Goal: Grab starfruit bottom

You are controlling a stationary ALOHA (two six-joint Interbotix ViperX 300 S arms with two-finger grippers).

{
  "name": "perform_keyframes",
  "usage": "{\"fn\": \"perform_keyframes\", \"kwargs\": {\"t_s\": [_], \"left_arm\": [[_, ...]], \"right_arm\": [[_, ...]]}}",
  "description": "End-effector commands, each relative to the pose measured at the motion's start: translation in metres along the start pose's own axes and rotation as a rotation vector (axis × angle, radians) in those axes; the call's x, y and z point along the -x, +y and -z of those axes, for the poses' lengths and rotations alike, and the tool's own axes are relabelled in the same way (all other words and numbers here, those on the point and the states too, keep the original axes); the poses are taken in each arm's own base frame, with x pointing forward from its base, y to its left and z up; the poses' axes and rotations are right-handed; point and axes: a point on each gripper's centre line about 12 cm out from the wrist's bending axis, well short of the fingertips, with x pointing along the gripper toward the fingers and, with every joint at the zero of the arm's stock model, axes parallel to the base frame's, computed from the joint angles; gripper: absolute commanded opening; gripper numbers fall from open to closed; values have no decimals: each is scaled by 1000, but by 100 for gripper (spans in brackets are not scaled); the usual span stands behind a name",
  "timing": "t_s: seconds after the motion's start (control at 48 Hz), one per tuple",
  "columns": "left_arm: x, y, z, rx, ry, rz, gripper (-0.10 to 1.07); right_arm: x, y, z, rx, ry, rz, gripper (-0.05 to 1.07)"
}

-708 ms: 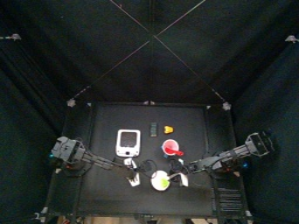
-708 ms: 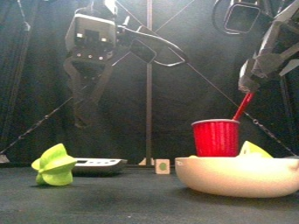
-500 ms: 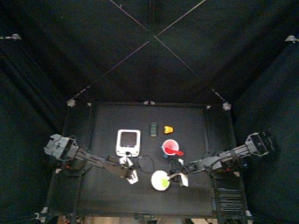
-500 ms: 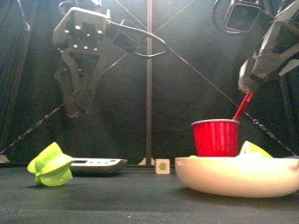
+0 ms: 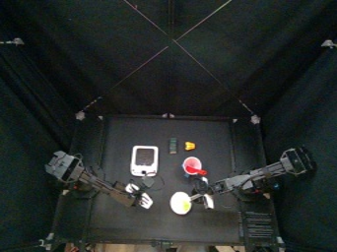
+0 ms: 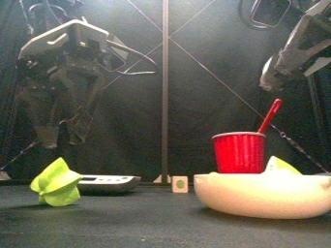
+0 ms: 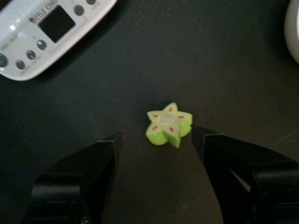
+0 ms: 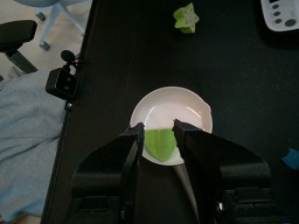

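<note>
On the black table [image 5: 168, 133], starfruit [image 7: 170, 124] lies between the wide-apart left gripper [image 7: 158, 144].

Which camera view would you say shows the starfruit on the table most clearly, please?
The left wrist view: the starfruit lies centred, its star shape seen from above, between the open left gripper. The front view shows its side at table level; the right wrist view shows it small and distant; the top view barely resolves it.

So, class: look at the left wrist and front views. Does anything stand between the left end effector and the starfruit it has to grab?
Nothing visible does. The left end effector is open, and the starfruit lies on bare table just ahead of the gap. The white device lies off to one side, clear of the path.
</note>
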Motion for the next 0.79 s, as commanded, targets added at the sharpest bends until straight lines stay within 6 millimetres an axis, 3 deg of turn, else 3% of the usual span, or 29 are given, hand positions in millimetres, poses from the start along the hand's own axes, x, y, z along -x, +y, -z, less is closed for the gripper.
{"fn": "perform_keyframes", "kwargs": {"t_s": [0.0,0.146,0.771], "left_arm": [[5,-12,2,6,-7,37,95],[3,-23,9,36,-13,43,95],[-26,-15,22,100,-18,17,96]], "right_arm": [[4,-1,-8,1,-32,-1,74],[4,-1,-7,-4,-31,1,74],[1,-2,-4,-3,-20,3,74]]}}
